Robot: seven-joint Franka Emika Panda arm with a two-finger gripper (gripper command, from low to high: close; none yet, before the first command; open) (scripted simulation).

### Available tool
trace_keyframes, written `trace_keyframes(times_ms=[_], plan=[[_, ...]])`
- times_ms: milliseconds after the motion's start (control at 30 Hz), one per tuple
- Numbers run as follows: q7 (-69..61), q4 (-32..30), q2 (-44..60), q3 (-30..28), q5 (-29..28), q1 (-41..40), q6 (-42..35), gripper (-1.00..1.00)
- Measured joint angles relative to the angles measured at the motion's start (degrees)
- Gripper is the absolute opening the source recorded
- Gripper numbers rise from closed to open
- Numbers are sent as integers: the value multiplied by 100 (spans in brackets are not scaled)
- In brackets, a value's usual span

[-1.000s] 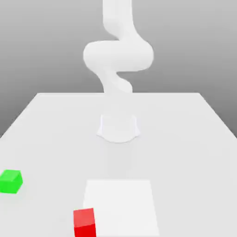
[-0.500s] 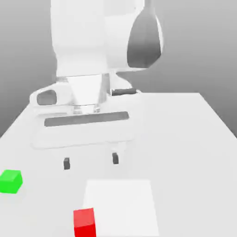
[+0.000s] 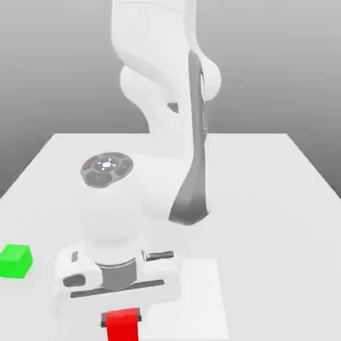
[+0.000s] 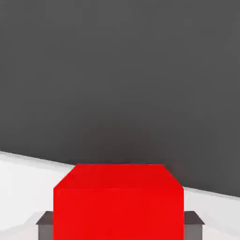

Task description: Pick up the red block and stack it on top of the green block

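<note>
Low over the table, red block sits between the 2 fingertips of the claw, gripped, 1 dark pad against each of 2 opposite sides. White square patch just beside it. Green block well apart, toward the exterior view's left edge, nothing on top. White arm reaches down from above.
</note>
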Motion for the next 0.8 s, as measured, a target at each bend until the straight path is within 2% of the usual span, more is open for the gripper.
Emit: trace_keyframes(times_ms=[67, 233, 500, 567, 700, 733, 800], plan=[[4, 4, 24, 20, -7, -21, 23, -100], [269, -158, -846, -252, -340, 64, -678, -100], [851, -657, -1645, -1804, -393, -1206, -1011, -100], [802, -709, -1564, -2026, -184, -1507, -912, -100], [254, -669, -854, -1639, 620, -1914, -335, -100], [164, -661, -734, -1545, 747, -1991, -237, 100], [164, -661, -734, -1545, 747, -1990, -237, 100]])
